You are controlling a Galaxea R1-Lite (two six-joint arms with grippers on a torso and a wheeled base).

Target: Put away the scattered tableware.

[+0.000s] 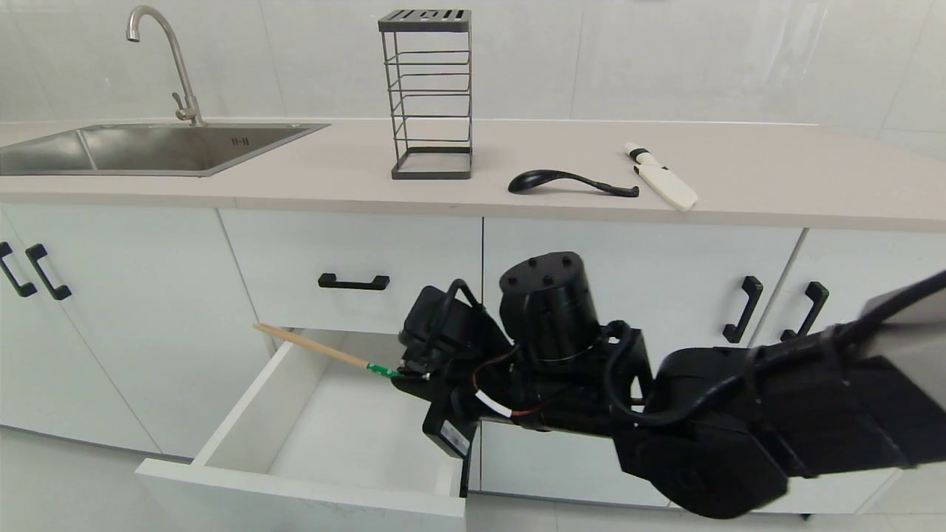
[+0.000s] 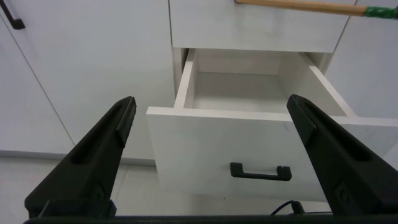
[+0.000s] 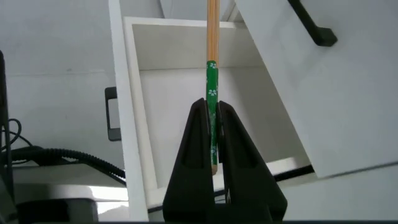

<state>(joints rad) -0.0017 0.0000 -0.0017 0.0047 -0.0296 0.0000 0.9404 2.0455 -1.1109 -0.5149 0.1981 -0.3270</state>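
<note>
Caller: Black and bulky, the right arm crosses the foreground. At its end the right gripper is clamped on a chopstick.

Analyst: It's a slim, pale wooden stick with a green patterned band at the gripped end. Whether it's one or a pair can't be told. It hangs tilted over the open drawer, its free tip raised above the drawer's left wall.

Caller: And the left gripper?

Analyst: Spread wide with nothing in it, two matte black wedge fingers low in front of the drawer's face. A black bar handle sits between them, farther off.

Caller: Smooth white panels all round that drawer, a flat floor inside, and plenty of room under the stick.

Analyst: The right side is tighter, with the arm's wrist hanging over that wall.

Caller: Up on the pale counter there's a glossy black spoon with a curved handle. A white knife lies just beside it, apart, near the front edge.

Analyst: A tall dark wire rack stands to their left. A steel sink and a curved tap sit at the far left, well away.
</note>
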